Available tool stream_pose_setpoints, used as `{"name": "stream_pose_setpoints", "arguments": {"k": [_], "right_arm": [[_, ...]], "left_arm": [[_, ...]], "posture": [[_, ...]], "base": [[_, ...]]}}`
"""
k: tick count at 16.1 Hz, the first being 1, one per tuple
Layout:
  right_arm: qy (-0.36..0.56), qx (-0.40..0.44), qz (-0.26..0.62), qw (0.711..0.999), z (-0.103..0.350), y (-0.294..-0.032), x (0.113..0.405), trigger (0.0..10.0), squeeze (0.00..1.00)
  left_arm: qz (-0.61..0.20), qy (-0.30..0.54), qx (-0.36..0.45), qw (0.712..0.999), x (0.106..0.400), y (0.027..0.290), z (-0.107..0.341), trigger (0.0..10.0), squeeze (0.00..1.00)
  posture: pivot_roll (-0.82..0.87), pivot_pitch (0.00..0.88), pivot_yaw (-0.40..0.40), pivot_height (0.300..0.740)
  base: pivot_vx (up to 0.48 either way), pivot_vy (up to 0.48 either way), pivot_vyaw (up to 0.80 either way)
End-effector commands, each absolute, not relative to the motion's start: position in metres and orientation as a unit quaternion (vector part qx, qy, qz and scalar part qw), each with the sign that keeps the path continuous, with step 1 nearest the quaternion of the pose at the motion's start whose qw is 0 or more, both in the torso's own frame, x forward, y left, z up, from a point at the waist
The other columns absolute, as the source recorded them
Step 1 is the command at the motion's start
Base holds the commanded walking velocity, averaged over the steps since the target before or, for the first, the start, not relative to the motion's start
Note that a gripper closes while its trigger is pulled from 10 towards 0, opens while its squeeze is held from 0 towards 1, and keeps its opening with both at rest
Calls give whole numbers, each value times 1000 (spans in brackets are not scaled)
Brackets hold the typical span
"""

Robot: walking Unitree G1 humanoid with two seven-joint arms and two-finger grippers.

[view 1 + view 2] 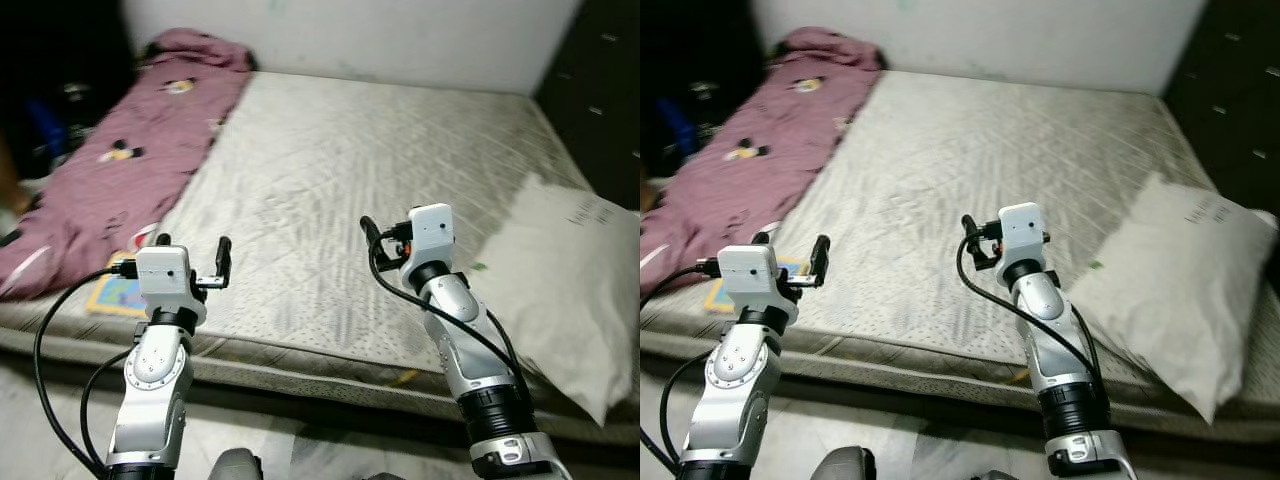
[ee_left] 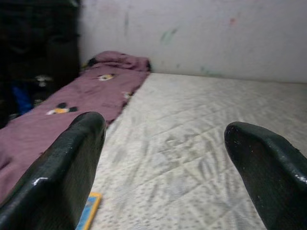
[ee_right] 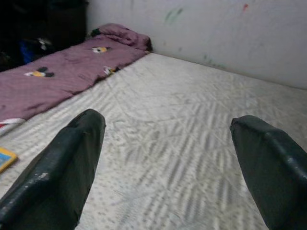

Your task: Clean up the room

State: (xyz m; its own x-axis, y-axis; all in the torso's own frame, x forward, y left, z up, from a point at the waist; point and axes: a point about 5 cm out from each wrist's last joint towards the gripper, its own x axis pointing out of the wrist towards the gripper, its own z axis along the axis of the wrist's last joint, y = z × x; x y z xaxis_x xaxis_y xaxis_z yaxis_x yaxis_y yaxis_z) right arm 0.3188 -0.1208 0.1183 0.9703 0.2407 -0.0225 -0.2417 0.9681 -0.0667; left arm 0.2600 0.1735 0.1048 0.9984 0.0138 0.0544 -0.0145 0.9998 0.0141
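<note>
A bare grey mattress (image 1: pixel 350 170) lies before me. A crumpled purple blanket (image 1: pixel 130 150) with cartoon prints runs along its left side up to the wall. A white pillow (image 1: pixel 560 270) lies tilted over the right front corner. A flat yellow and blue book (image 1: pixel 118 295) rests at the left front edge, beside the blanket. My left gripper (image 1: pixel 193 247) hovers open over the front edge, just right of the book. My right gripper (image 1: pixel 385 235) is open too, held above the middle of the front edge, left of the pillow. Both hold nothing.
A white wall (image 1: pixel 400 35) backs the bed. Dark furniture (image 1: pixel 600 90) stands at the far right, and dark clutter (image 1: pixel 50 100) sits in shadow at the far left. Pale floor (image 1: pixel 300 440) shows below the mattress edge.
</note>
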Motion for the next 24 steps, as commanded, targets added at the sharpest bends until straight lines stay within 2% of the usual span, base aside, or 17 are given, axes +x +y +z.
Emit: {"name": "stream_pose_setpoints", "arguments": {"k": [1, 5, 9, 17, 24], "right_arm": [[3, -38, 116, 993, 120, -125, 319, 10000, 0], [2, -39, 118, 992, 121, -125, 320, 10000, 0], [1, -42, 121, 992, 120, -124, 319, 10000, 0], [5, -41, 123, 992, 120, -125, 319, 10000, 0], [7, -41, 123, 991, 119, -124, 319, 10000, 0]], "left_arm": [[3, -29, 8, 1000, 261, 173, 106, 10000, 0], [2, -29, 13, 1000, 261, 173, 106, 10000, 0], [-1, -30, 13, 999, 261, 172, 106, 10000, 0], [-3, -29, 11, 999, 261, 170, 106, 10000, 0], [-4, -31, 2, 999, 261, 170, 106, 10000, 0]], "posture": [[-87, 0, -24, 740], [-87, 0, -24, 740], [-87, 0, -25, 740], [-88, 0, -26, 740], [-88, 0, -26, 740]], "base": [[0, 0, 0], [0, 0, 0], [0, -150, 800], [0, -310, 0], [0, 0, 0]]}}
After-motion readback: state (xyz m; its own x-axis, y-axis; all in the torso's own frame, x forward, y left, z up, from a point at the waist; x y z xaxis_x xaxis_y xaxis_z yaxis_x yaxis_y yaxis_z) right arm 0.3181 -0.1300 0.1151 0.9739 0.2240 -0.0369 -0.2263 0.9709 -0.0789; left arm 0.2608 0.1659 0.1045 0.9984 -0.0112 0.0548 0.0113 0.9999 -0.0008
